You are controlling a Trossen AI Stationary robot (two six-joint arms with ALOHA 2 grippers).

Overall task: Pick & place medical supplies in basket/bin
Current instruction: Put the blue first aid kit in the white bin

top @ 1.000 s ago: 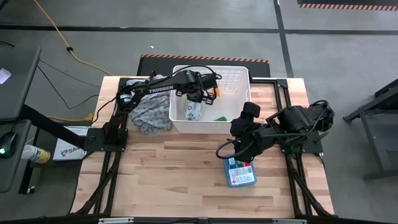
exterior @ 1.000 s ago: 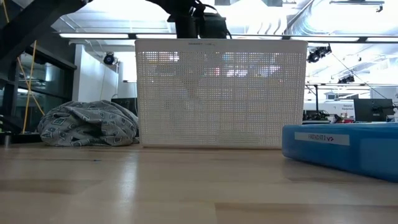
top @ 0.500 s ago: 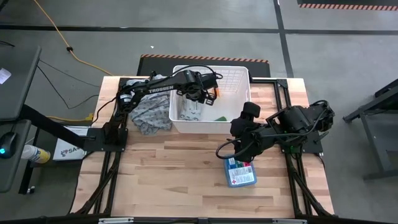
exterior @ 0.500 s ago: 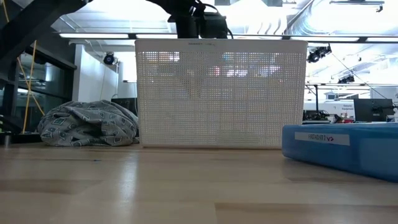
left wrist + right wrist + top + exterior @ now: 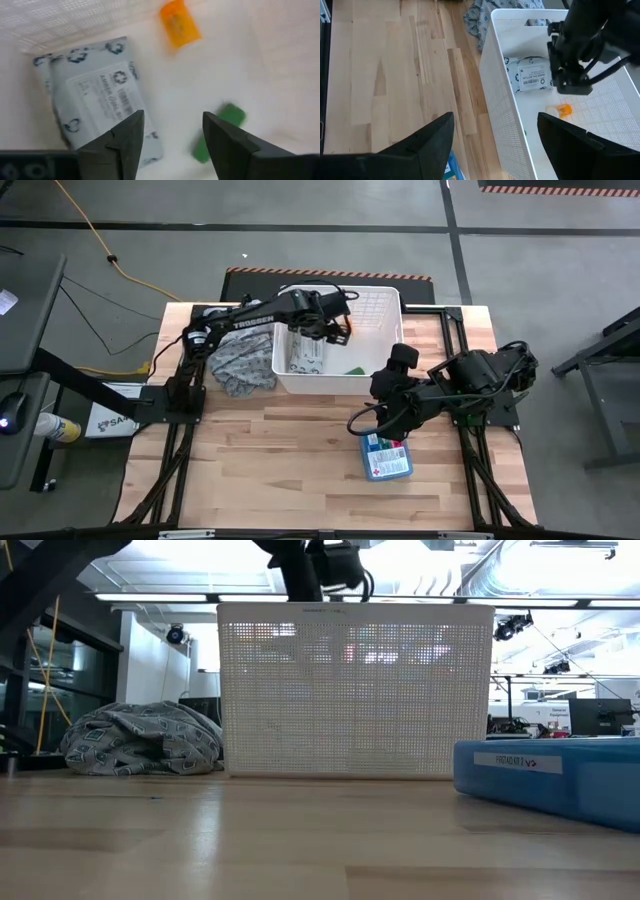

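Left gripper [image 5: 172, 137] has opened and risen over the basket [image 5: 385, 305]; pack [image 5: 100, 95], bottle [image 5: 180, 22], tube [image 5: 220, 127] lie inside; right gripper [image 5: 495, 145] gapes frame centre; cloth [image 5: 240, 360] left

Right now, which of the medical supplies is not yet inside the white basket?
The blue box. It lies on the table in front of the basket, while the wipes pack, orange bottle and green tube are inside.

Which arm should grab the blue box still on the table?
Probably the right. Its open gripper hovers beside the flat blue box on the wooden table, while the left gripper, open and empty, sits over the white grid-walled plastic basket.
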